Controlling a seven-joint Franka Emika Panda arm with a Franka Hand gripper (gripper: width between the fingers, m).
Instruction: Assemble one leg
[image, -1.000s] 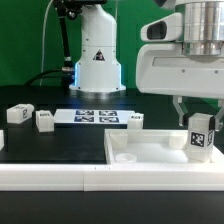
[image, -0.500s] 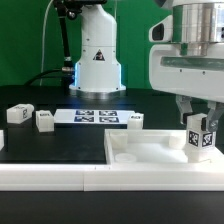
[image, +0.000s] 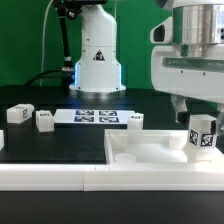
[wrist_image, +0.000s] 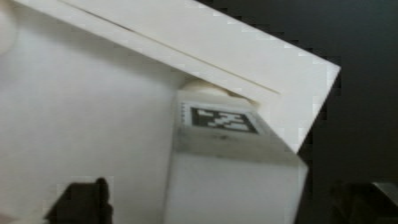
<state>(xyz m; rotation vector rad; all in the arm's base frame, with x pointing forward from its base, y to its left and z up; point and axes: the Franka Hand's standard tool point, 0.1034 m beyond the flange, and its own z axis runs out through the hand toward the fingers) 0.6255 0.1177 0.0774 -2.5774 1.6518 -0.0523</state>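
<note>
A leg (image: 203, 135), a small white post with a square tag, stands upright at the exterior view's right corner of the large flat white tray-like part (image: 150, 152). My gripper (image: 199, 113) hangs just above and around it, open. In the wrist view the leg (wrist_image: 231, 150) sits between my two dark fingers (wrist_image: 79, 202), with a gap on each side. The leg's lower end at the tray's corner hole is hidden.
Three more white legs lie on the black table: two at the exterior view's left (image: 18, 114) (image: 44, 120) and one behind the tray (image: 135, 120). The marker board (image: 95, 117) lies in the middle. The arm's base (image: 97, 60) stands behind.
The leg has stayed upright and in place. My fingers have spread away from it.
</note>
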